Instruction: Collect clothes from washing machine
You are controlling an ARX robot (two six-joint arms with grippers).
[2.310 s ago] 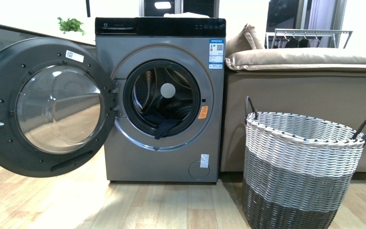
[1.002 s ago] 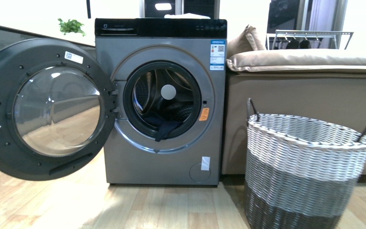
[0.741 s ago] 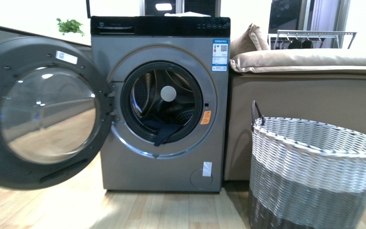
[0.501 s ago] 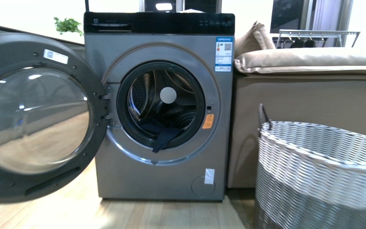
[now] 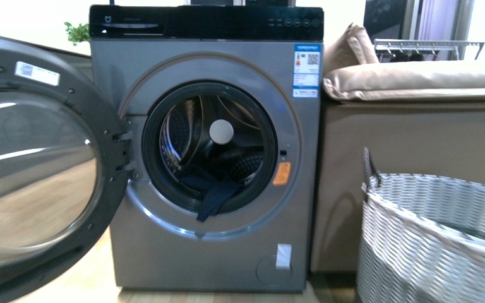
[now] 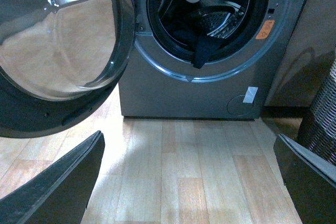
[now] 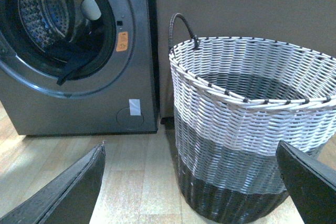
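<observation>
The grey washing machine [image 5: 164, 265] stands ahead with its round glass door [image 5: 31, 170] swung wide open to the left. The dark navy clothes [image 5: 211, 192] lie in the steel drum, one end hanging over the door rim. They also show in the left wrist view [image 6: 202, 51] and the right wrist view [image 7: 71, 64]. My left gripper [image 6: 194, 182] is open and empty over the wood floor, short of the machine. My right gripper [image 7: 194, 182] is open and empty, facing the woven basket [image 7: 247, 129]. Neither arm shows in the front view.
The white-and-grey woven basket [image 5: 436, 246] with dark handles stands on the floor at the right of the machine. A beige sofa [image 5: 417, 126] sits behind it. The open door [image 6: 58, 51] reaches out on the left. Light wood floor [image 6: 178, 171] lies before the machine.
The view has moved closer to the washing machine. The machine and door look larger, and the basket has slid toward the right edge. The clothes have not moved.
</observation>
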